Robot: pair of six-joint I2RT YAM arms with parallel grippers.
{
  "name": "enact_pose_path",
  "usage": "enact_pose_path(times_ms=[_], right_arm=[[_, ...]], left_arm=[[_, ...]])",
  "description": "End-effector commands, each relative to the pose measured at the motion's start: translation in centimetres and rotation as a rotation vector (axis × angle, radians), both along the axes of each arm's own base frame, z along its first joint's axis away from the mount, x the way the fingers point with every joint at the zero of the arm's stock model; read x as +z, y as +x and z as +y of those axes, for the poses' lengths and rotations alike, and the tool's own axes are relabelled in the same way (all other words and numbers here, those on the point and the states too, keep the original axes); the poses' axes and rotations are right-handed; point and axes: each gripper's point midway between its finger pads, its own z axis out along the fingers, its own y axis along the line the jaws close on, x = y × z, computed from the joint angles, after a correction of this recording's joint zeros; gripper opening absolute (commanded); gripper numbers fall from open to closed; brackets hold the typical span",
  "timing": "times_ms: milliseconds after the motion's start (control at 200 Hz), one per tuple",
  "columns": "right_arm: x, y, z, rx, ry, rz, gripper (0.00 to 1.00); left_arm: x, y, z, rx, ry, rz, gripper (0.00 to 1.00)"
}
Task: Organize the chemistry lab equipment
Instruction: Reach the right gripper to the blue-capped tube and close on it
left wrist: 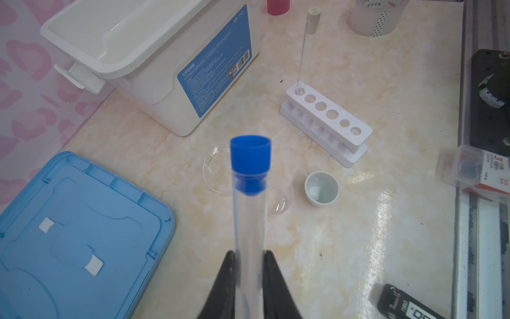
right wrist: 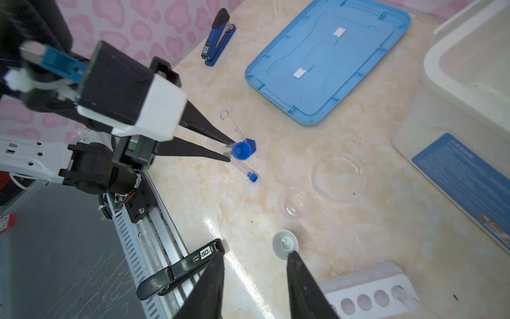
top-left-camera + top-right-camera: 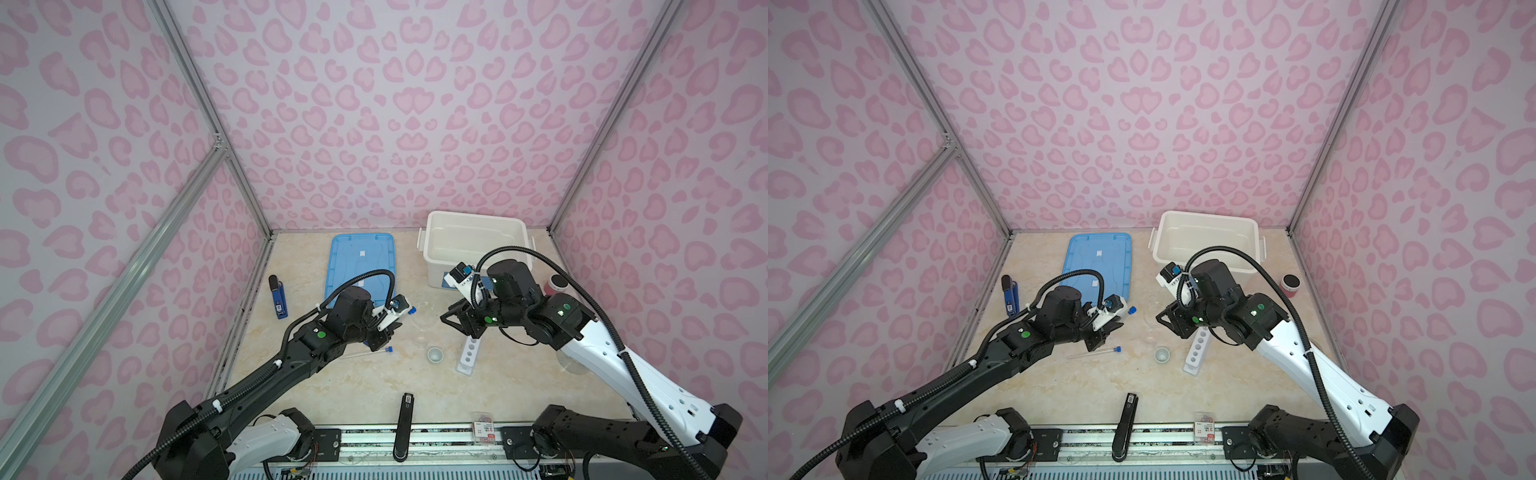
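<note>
My left gripper is shut on a clear test tube with a blue cap, held above the table. A second blue-capped tube lies on the table just below it, beside the small blue-based cylinder, which also lies flat. The white holed rack holds one pale-capped tube in an end hole. A tiny pale cup, a clear dish and a smaller glass dish sit between the arms. My right gripper hangs open and empty above the rack's far end.
A white bin stands at the back right with its blue lid flat to its left. A blue stapler lies at the left, a pink can at the right. A black clip and a small box sit at the front edge.
</note>
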Motion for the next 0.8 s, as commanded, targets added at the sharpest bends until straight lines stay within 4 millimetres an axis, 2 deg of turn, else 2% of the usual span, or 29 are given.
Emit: enact_pose_path(times_ms=[0,210,375,470,480,495,620,795], right_arm=[[0.1,0.6,1.0,0.016,-0.047,-0.017,0.39],[0.0,1.5,2.9,0.051,-0.088,-0.007,0.39],[0.3,1.4,4.2,0.079,-0.098,-0.004,0.39],[-0.3,1.2,4.5,0.089,-0.111,0.011,0.39],[0.6,1.3,4.7,0.09,-0.096,-0.005,0.39],[0.7,1.3,4.8,0.092,-0.093,-0.006,0.39],[0.0,1.4,5.1,0.091,-0.097,0.008,0.4],[0.2,1.6,5.7,0.089,-0.077,0.002,0.43]], left_arm=[[2.1,-0.4,-1.2,-0.046,-0.122,-0.008,0.15],[2.5,-0.5,-0.8,-0.051,-0.154,-0.02,0.15],[2.2,-0.5,-0.2,-0.033,-0.153,-0.034,0.15],[2.3,-0.6,-0.1,-0.034,-0.159,-0.032,0.15],[2.3,-0.6,-0.1,-0.033,-0.158,-0.032,0.15],[2.2,-0.6,-0.1,-0.033,-0.157,-0.032,0.15],[2.4,-0.7,-0.1,-0.038,-0.165,-0.037,0.14],[2.3,-0.8,-0.1,-0.036,-0.17,-0.035,0.14]])
